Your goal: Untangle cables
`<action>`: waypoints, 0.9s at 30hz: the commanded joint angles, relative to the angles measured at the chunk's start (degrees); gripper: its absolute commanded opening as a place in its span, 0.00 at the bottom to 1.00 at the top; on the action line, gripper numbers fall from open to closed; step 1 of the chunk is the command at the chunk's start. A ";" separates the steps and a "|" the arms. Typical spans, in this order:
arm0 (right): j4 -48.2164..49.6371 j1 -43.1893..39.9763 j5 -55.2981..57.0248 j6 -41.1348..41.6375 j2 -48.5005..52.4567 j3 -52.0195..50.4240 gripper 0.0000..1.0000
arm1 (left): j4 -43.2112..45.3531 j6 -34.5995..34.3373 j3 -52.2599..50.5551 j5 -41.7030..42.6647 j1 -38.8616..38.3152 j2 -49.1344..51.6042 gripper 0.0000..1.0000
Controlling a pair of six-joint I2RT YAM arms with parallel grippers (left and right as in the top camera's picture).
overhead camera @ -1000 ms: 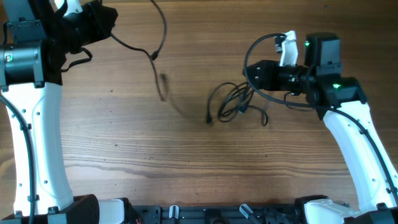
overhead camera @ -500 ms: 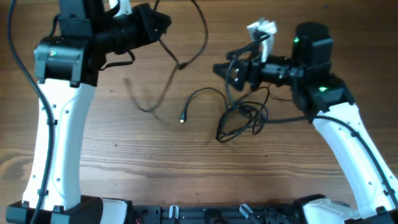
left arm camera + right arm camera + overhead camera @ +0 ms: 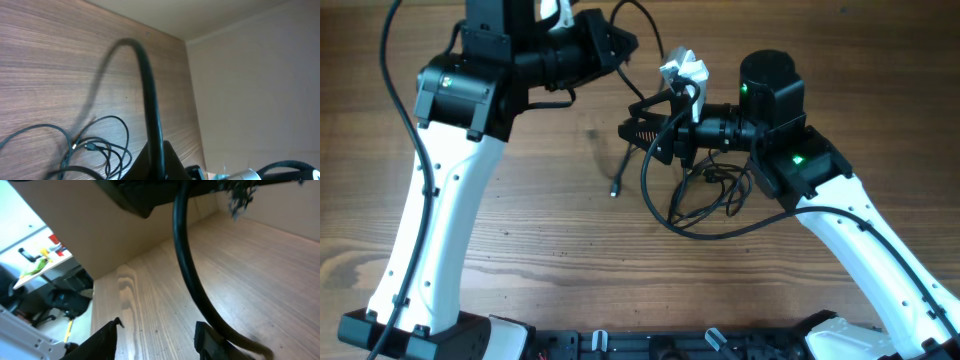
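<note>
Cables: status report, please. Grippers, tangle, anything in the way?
Left gripper shut on one cable, held off the table. Right gripper open beside it. Tangle lies under the right arm. Arm's thick wire loops past the tangle.

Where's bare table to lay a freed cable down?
Free: the broad strip of table along the near edge, between the left arm and right arm, below the cable tangle; also the far right corner. Crowded: the middle far side, where the left tool and right tool sit close by the tangle, a loose plug beside it.
</note>
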 commanded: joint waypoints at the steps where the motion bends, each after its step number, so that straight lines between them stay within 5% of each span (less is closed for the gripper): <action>1: 0.74 0.07 2.49 -0.57 -1.05 1.05 0.39 | 0.33 -0.57 0.22 1.09 -1.64 0.22 0.06; 7: -0.46 0.07 3.17 -0.52 -1.05 1.05 0.44 | 0.07 0.15 0.22 -2.82 -1.01 0.22 0.04; 11: -6.25 0.07 6.86 0.90 -1.05 1.05 0.59 | -6.99 2.08 0.17 -24.59 1.16 0.55 0.04; 13: -6.62 0.07 6.40 0.68 -1.05 1.05 0.64 | -9.79 2.08 0.17 -28.98 1.27 1.33 0.04; 17: -5.79 0.07 6.36 -2.25 -1.05 1.05 0.69 | -12.52 2.29 0.17 -24.98 0.70 3.54 0.04; 27: -5.33 1.14 5.95 -5.62 -0.02 0.83 0.69 | -9.09 2.84 0.17 2.10 -0.44 4.50 0.04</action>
